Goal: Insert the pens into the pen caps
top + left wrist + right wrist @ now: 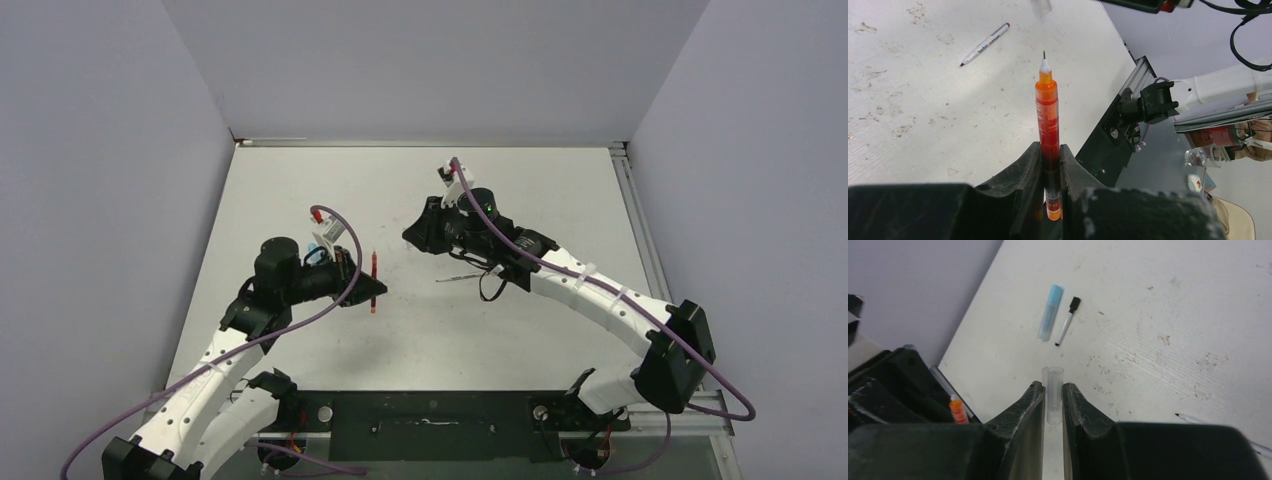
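- Both clamped: left gripper [1050, 152] on the red pen [1047, 107], right gripper [1053, 390] on a clear cap [1054, 377], apart from the red pen
- Any tilt could jam the red pen against the clear cap's rim

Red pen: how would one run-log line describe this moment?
left jaws: shut on thin red plastic pen; right jaws: shut on short clear plastic cap; capping: not done

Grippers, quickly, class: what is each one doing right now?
Left gripper: closed, holding the red pen.
Right gripper: closed, holding a clear cap.
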### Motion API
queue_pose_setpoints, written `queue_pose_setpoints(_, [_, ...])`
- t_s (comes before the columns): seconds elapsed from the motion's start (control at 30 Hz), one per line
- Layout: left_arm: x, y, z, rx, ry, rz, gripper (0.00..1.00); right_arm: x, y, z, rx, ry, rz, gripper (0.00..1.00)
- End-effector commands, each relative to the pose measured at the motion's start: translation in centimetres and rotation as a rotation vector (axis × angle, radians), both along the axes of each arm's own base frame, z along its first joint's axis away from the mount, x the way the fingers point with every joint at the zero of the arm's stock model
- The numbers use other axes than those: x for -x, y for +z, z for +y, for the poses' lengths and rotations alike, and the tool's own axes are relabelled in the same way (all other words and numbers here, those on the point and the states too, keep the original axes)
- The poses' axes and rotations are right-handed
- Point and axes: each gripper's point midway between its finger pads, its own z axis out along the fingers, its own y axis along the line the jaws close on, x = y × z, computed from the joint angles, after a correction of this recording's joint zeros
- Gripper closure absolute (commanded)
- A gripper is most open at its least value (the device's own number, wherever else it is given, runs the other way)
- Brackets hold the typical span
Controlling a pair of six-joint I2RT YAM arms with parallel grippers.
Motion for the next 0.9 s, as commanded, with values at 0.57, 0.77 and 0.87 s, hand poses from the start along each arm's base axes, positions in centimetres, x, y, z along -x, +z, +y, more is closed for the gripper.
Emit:
queue_pose_setpoints(0.57, [1.7,5.3,-2.8,0.228,-0.116,-0.120,1.00,5.0,14.4,3.1,-0.493,0.122,-0.241,0.95])
queue_pose_setpoints(0.77, [2.3,6.0,-3.0,0.249,-0.134,-0.134,1.00,5.5,14.5,3.5,-0.478,0.125,-0.250,0.95])
queue_pose_setpoints(0.87, [2.4,6.3,-3.0,0.255,-0.138,-0.144,1.00,5.5,14.1,3.5,-0.463,0.114,-0.249,0.95])
